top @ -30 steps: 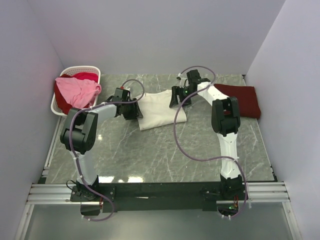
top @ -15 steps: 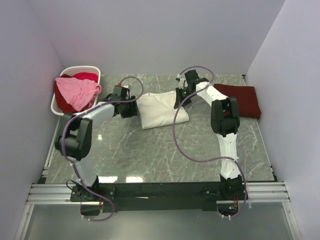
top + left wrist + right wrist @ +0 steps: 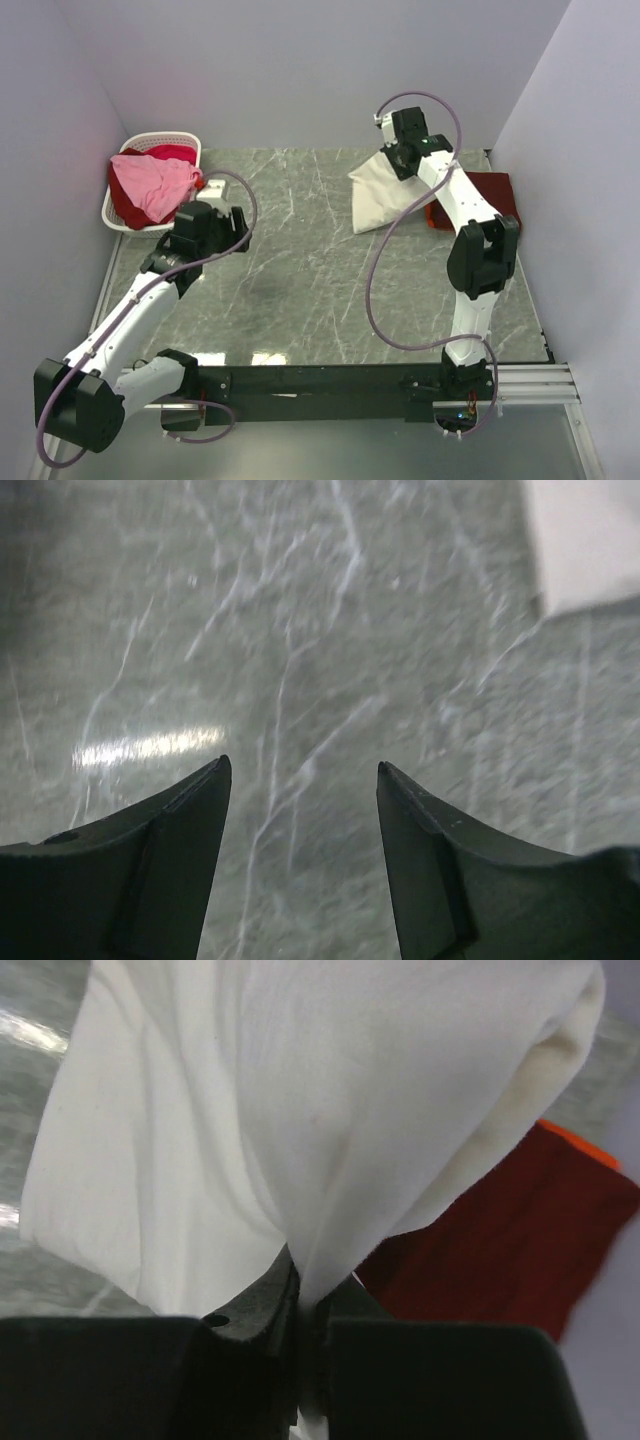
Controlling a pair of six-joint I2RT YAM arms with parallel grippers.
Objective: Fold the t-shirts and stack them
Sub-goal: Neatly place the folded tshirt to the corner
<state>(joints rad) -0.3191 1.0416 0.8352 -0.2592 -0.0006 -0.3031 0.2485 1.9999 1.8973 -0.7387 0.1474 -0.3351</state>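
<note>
The folded cream-white t-shirt (image 3: pixel 380 196) hangs from my right gripper (image 3: pixel 399 160), raised at the back right of the table. In the right wrist view the gripper (image 3: pixel 300 1282) is shut on a pinched fold of that white shirt (image 3: pixel 300 1110). Beside and below it lies the folded dark red t-shirt (image 3: pixel 500 1250), seen by the right wall (image 3: pixel 497 192) from above. My left gripper (image 3: pixel 238 228) is drawn back to the left and stands open (image 3: pixel 302 765) over bare marble, holding nothing. A pink t-shirt (image 3: pixel 150 180) and a red one (image 3: pixel 172 153) fill the basket.
The white slatted basket (image 3: pixel 165 135) stands in the back left corner against the wall. White walls close in the left, back and right sides. A corner of white cloth (image 3: pixel 590 540) shows at the top right of the left wrist view.
The right gripper has shut on the cream-white shirt and carried it up and right toward the dark red shirt. The left gripper has let go, opened wider and pulled back to the left.
</note>
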